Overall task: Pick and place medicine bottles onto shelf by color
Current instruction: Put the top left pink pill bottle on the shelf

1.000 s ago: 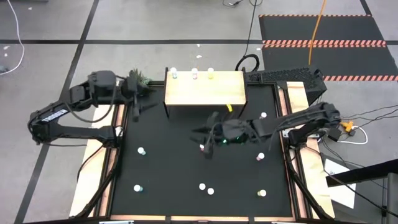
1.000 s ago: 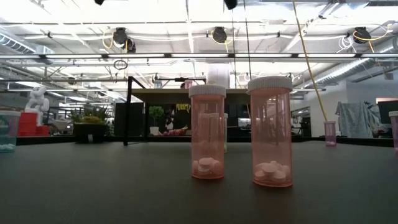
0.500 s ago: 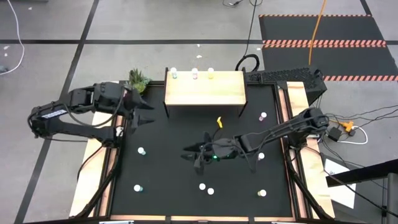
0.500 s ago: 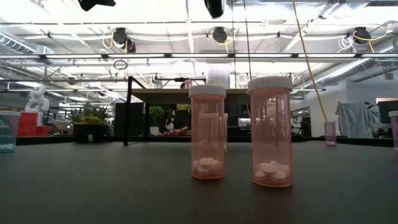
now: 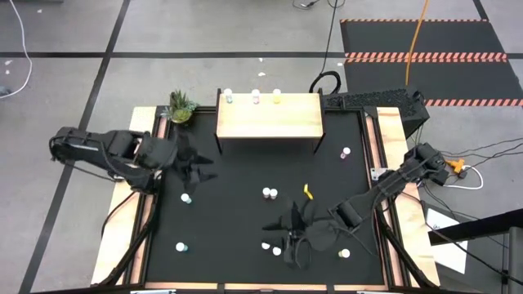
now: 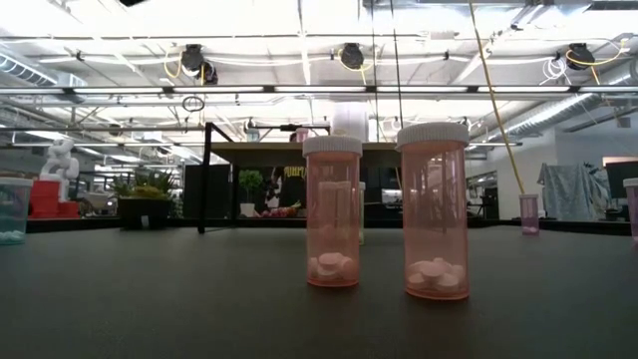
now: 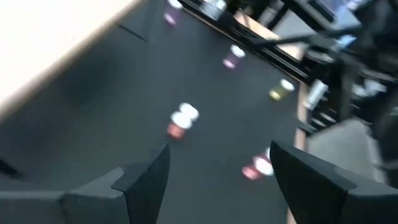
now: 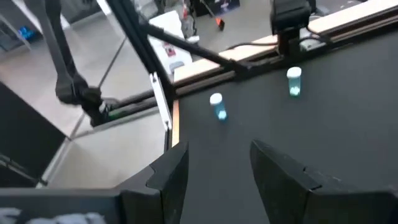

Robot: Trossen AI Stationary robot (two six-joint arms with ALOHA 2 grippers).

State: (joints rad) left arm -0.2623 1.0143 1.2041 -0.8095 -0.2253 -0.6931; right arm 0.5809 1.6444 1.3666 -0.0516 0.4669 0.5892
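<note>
Toward six o'clock on the table (image 5: 237, 220), the right gripper (image 5: 288, 237) hovers spread and empty beside scattered bottles (image 5: 269, 193). At nine o'clock, the left gripper (image 5: 194, 163) hangs spread, empty. Three bottles top the shelf (image 5: 268, 121) at twelve.

I work in an open robotics lab hall.
My black-topped table (image 5: 237, 220) stands on a grey concrete floor (image 5: 163, 33) marked with dark tape lines and red-striped hazard mats (image 5: 425, 57); overhead run exposed pipes (image 6: 299, 90), strip lights and hanging cables.
</note>
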